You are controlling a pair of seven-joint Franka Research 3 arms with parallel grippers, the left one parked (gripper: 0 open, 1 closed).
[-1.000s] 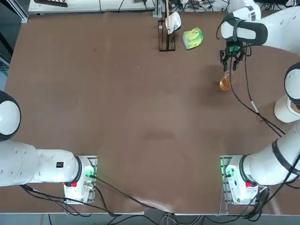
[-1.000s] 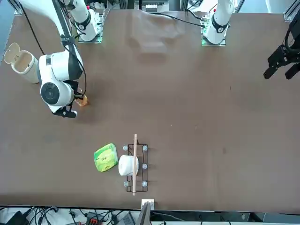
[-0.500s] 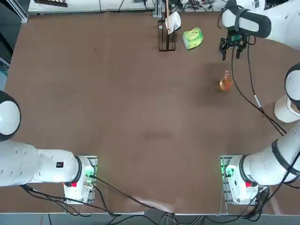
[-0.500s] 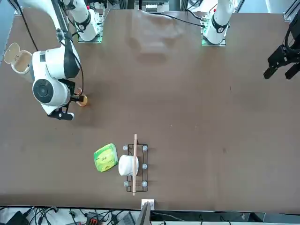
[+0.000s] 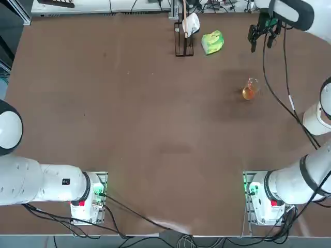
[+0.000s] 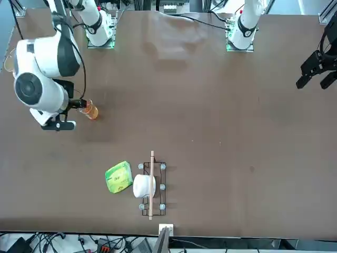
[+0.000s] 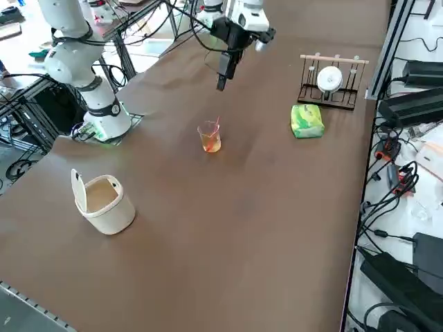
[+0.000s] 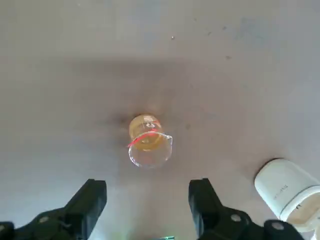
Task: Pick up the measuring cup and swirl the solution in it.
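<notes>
The measuring cup (image 5: 250, 90) stands upright toward the desk's far right corner, the solution (image 7: 211, 144) low inside. Beyond it the right gripper (image 5: 261, 32) hangs raised, jaws apart, empty. Thin glass, probably light, slippery and fragile: grip the wall gently, mid-height.
</notes>
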